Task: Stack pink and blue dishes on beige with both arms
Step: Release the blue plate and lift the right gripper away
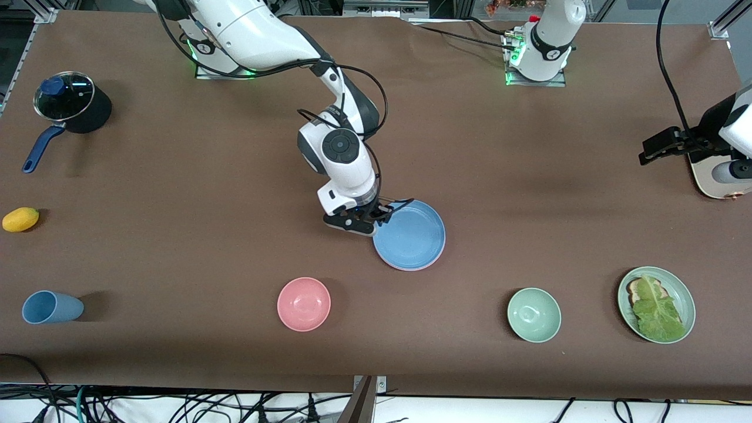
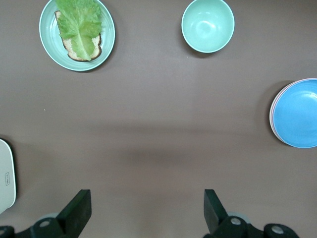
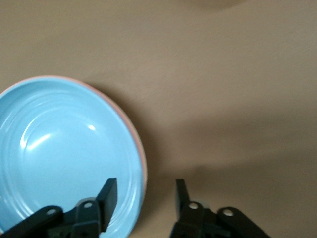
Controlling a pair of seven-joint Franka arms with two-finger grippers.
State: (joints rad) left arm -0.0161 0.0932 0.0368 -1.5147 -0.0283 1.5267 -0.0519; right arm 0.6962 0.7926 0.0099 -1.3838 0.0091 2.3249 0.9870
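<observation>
The sky-blue plate (image 1: 411, 235) (image 2: 299, 111) (image 3: 64, 158) lies mid-table on top of a stack. Under it a thin pale-pink rim (image 3: 141, 153) (image 1: 405, 268) shows all round. The beige plate is hidden; no separate cream plate shows anywhere. My right gripper (image 1: 382, 212) (image 3: 143, 198) is open at the blue plate's edge toward the right arm's end, one finger over the plate, the other outside the rim. My left gripper (image 1: 649, 154) (image 2: 146, 208) hangs open over bare table at the left arm's end, holding nothing.
Along the camera side of the table stand a light-blue cup (image 1: 50, 307), a pink bowl (image 1: 304, 304), a mint-green bowl (image 1: 533, 314) (image 2: 208, 25) and a green plate (image 1: 624, 308) (image 2: 47, 44) with toast and lettuce. A lidded black pot (image 1: 70, 103) and a yellow fruit (image 1: 20, 219) sit at the right arm's end.
</observation>
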